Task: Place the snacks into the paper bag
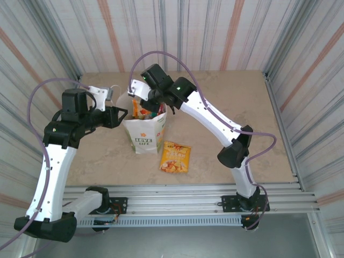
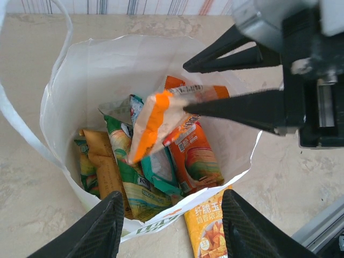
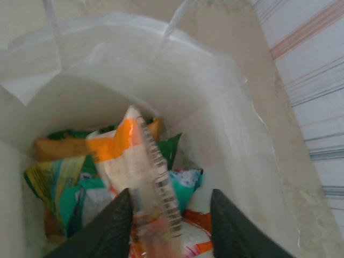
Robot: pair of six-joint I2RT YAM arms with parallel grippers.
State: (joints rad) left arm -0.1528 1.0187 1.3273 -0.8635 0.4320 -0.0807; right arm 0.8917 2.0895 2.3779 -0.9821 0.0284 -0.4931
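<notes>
Closest in, the right gripper [image 3: 171, 194] hangs inside the mouth of the white upright paper bag with the floral print [image 3: 134, 70], its jaws apart. Between them, leaning toward the left-hand finger, is a slim orange-and-white foil packet [image 3: 141, 161]. We judge it is not pinched, and that it is held this deep so it drops onto the pile rather than catching the rim. Below the fingertips lie the bagged packets [image 2: 134, 177], green, teal, yellow and orange, standing on edge against each other.

The left gripper [image 2: 172, 201] sits high beside the bag's near wall, jaws wide apart with the rim in view between them. We read this as waiting beside the bag for the other arm, though we cannot tell whether either finger touches the paper.

Under that gripper, close to its right-hand finger and just beside the bag's base, one yellow snack packet with orange-red printing [image 1: 176, 156] lies flat on the beige tabletop [image 1: 231, 102]. It has yet to go in.

The packets cover the bag's floor and overlap, so we cannot count them. The lettering on the slim packet is blurred. From above, the right wrist hides most of the bag's mouth.
</notes>
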